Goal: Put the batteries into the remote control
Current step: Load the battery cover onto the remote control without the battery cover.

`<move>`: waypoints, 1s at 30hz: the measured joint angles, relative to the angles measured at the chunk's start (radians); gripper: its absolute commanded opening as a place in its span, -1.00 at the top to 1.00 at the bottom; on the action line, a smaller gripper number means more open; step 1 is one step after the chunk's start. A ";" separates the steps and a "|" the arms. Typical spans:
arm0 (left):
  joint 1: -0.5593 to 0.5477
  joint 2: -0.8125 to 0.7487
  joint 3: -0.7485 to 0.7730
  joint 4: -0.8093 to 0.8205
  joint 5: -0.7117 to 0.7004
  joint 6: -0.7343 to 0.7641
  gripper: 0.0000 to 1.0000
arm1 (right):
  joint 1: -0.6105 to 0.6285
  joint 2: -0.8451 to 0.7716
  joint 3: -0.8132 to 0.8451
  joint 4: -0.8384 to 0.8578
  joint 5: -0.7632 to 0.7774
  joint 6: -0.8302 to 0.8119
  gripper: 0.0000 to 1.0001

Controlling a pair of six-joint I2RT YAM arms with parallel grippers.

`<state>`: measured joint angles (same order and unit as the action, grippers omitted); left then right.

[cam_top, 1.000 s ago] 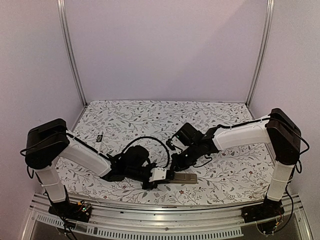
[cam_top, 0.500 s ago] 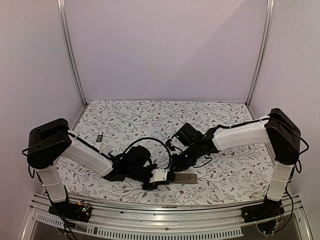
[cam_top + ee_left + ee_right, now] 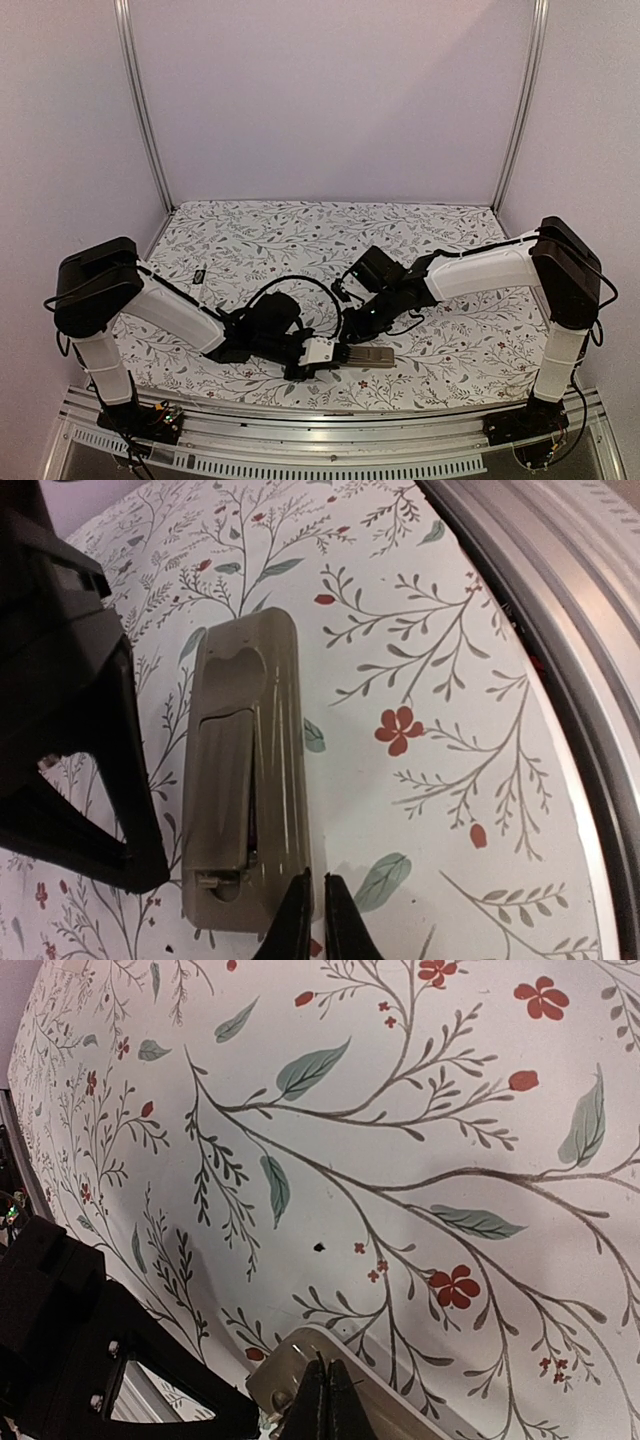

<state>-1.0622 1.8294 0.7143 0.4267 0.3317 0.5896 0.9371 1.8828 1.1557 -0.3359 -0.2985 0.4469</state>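
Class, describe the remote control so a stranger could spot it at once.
On the floral tablecloth, go to the middle of the near edge, where the left gripper and right gripper meet. The remote control lies there: a flat grey-beige slab, plain against the leafy print.

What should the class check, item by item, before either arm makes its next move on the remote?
1. Remote flat on the table, back up: ok.
2. Left gripper shut, at one end of it: ok.
3. Right gripper shut, at the same end: ok.
4. Compartment open: not ok; the cover looks in place.
5. Battery in a gripper: not ok; a small dark item, perhaps one, lies far left.
6. Batteries inside: cannot tell.
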 measured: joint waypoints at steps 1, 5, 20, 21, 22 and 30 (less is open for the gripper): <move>0.000 0.000 -0.003 0.003 0.000 -0.001 0.89 | 0.000 0.000 0.000 0.000 0.000 0.000 1.00; 0.000 0.000 -0.014 0.014 0.000 -0.007 0.90 | 0.000 0.000 0.000 0.000 0.000 0.000 1.00; 0.069 -0.095 -0.106 0.124 0.045 -0.087 0.83 | -0.020 -0.040 0.000 -0.010 0.027 -0.003 1.00; 0.071 -0.095 -0.106 0.126 0.041 -0.091 0.82 | -0.021 -0.040 0.000 -0.010 0.027 -0.003 1.00; 0.072 -0.095 -0.106 0.129 0.038 -0.094 0.79 | -0.021 -0.040 0.000 -0.011 0.027 -0.003 1.00; 0.083 -0.066 -0.090 0.160 0.048 -0.135 0.74 | -0.021 -0.088 -0.049 -0.006 0.017 0.032 1.00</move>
<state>-0.9791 1.7630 0.6243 0.5865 0.3798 0.4549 0.9161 1.7947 1.1069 -0.3416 -0.2813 0.4786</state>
